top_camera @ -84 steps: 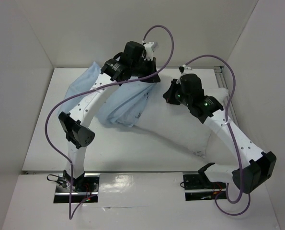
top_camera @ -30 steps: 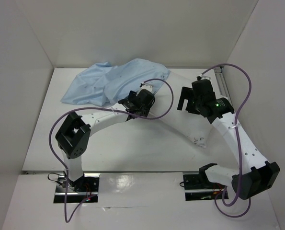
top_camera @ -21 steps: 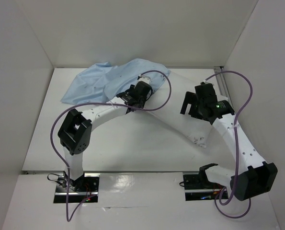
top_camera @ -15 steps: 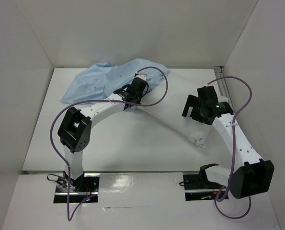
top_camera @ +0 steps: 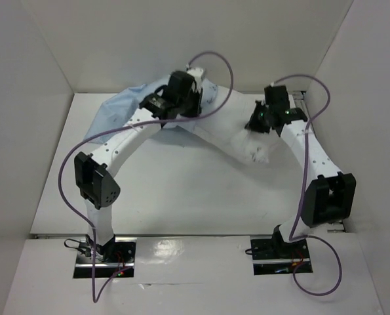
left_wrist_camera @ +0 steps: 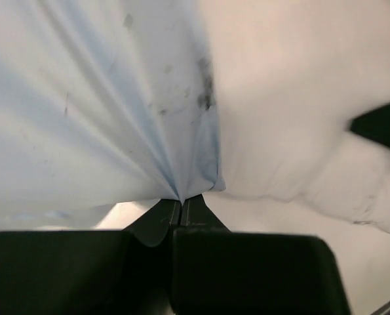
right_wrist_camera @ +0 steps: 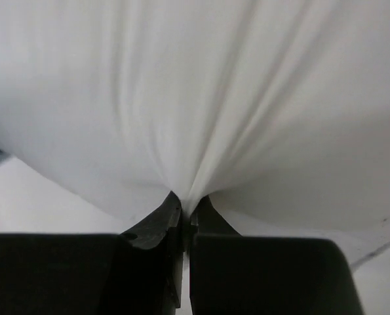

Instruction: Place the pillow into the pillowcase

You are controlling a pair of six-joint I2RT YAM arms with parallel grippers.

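Top view: plump white pillow (top_camera: 237,141) stretches slantwise over the table (top_camera: 181,190), wrinkled light blue pillowcase (top_camera: 113,115) at its left end. Left wrist: left fingers (left_wrist_camera: 156,222) pinched shut on thin speckled pillowcase fabric. Right wrist: right fingers (right_wrist_camera: 152,226) clamped on pleated white pillow cloth

This is a robotics lab test cell, not a home or a shop: a plain white surface (top_camera: 181,197) is boxed in by bare white walls (top_camera: 181,39) at the back and on both sides, like a purpose-built booth. Two white-and-black robot arms, the left arm (top_camera: 126,134) and the right arm (top_camera: 309,147), are bolted to metal base plates (top_camera: 113,259) at its near edge. Loose purple cables (top_camera: 70,164) loop from the arms and exposed wiring (top_camera: 83,246) sits at the bases, under flat, even lighting.
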